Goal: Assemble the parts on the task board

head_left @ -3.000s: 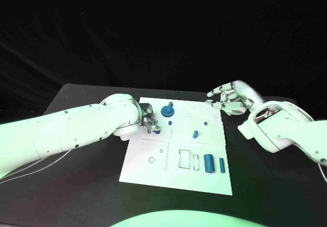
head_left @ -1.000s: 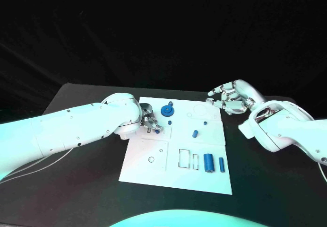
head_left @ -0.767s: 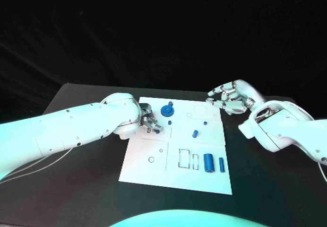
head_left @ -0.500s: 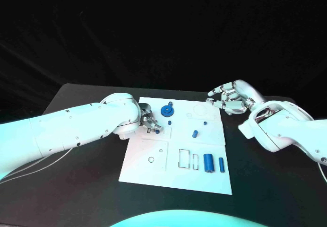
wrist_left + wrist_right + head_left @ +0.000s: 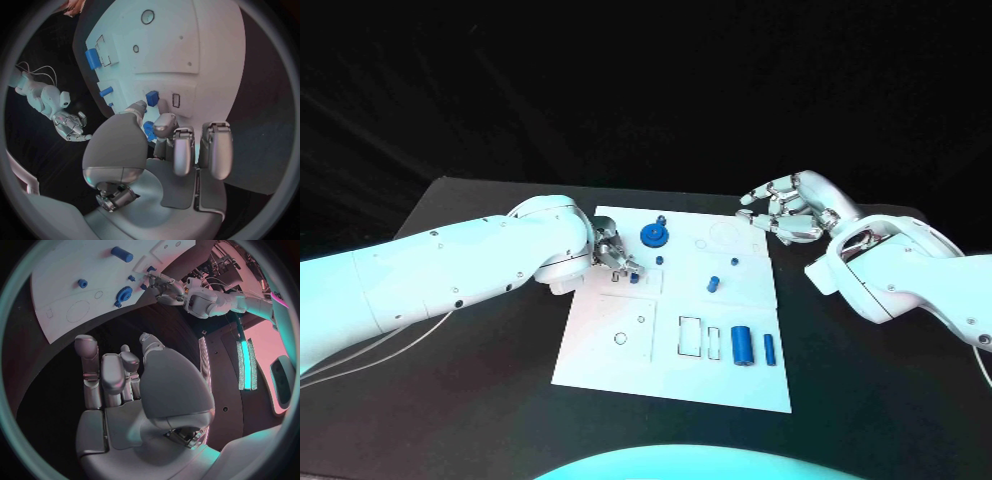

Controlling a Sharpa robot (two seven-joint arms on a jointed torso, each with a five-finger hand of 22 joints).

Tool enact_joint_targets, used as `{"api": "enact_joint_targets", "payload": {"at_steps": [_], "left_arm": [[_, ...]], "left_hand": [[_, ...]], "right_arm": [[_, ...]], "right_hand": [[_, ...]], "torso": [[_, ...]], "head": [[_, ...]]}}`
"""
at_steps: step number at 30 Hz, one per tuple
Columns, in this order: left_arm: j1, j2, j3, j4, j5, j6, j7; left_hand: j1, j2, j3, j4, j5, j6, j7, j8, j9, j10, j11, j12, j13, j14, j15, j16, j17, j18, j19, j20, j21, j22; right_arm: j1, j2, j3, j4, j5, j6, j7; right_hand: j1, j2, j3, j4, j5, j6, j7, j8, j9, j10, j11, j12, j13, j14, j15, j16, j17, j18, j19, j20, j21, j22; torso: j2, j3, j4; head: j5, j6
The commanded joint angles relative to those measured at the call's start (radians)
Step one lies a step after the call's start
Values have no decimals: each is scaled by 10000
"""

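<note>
A black worktop [image 5: 473, 370] carries a white task board [image 5: 678, 360] at its middle. The left robot hand [image 5: 620, 262] sits low over the board's left edge, fingers curled around a small blue part [image 5: 149, 131] close to a rectangular slot [image 5: 175, 100]. The right robot hand [image 5: 788, 212] hovers off the board's far right corner, fingers loosely curled, holding nothing. Other parts rest on the board: a blue disc [image 5: 653, 236] near the far edge, a short peg [image 5: 714, 283] in the middle, and two blue cylinders [image 5: 743, 346] beside outlined rectangles near the front.

To seat the part well, the left robot hand probably needs it squared to the slot, then pressed straight down (slowly, without sideways drag).

The part between the fingers shows as a rectangular block, but its exact contact with the board cannot be made out.
</note>
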Motion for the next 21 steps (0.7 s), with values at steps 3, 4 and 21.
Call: {"api": "enact_joint_targets", "payload": {"at_steps": [3, 4, 21], "left_arm": [[92, -156, 141, 180, 449, -406, -74], [138, -199, 171, 204, 492, -414, -79], [1179, -287, 338, -890, 554, 164, -12]], "left_hand": [[10, 52, -85, -1, 45, -68, 11, -67, -21, -92, -6, -75, -34, 1050, 58, 25, 2635, -123, 526, -45, -40, 1876], [10, 52, -85, -1, 45, -68, 11, -67, -21, -92, -6, -75, -34, 1050, 58, 25, 2635, -123, 526, -45, -40, 1876], [471, 142, -415, -8, 67, -204, 134, -419, -339, -294, 99, -316, -300, 1050, 150, 25, 2635, -41, 294, 26, -236, 1549]], "right_arm": [[-11, 24, 3, -35, -30, -41, 104], [-11, 29, 3, -41, -27, -41, 104], [-13, 58, 3, -80, -16, -29, 70]], "right_hand": [[-117, 12, -30, 45, -82, 9, 39, 53, -4, -52, -5, -47, -26, -19, 23, -39, -11, 83, -13, 28, -69, -31], [-118, 12, -30, 45, -83, 9, 39, 53, -4, -52, -5, -47, -26, -19, 23, -39, -11, 83, -13, 28, -69, -32], [-122, 15, -31, 42, -85, 8, 38, 54, -4, -43, -6, -35, -15, -16, 23, -34, -1, 79, -2, 28, -54, -20]], "torso": [[-4, 8, 11], [-3, 6, 6], [-4, 7, 15]], "head": [[10, 22], [14, 27], [78, 233]]}}
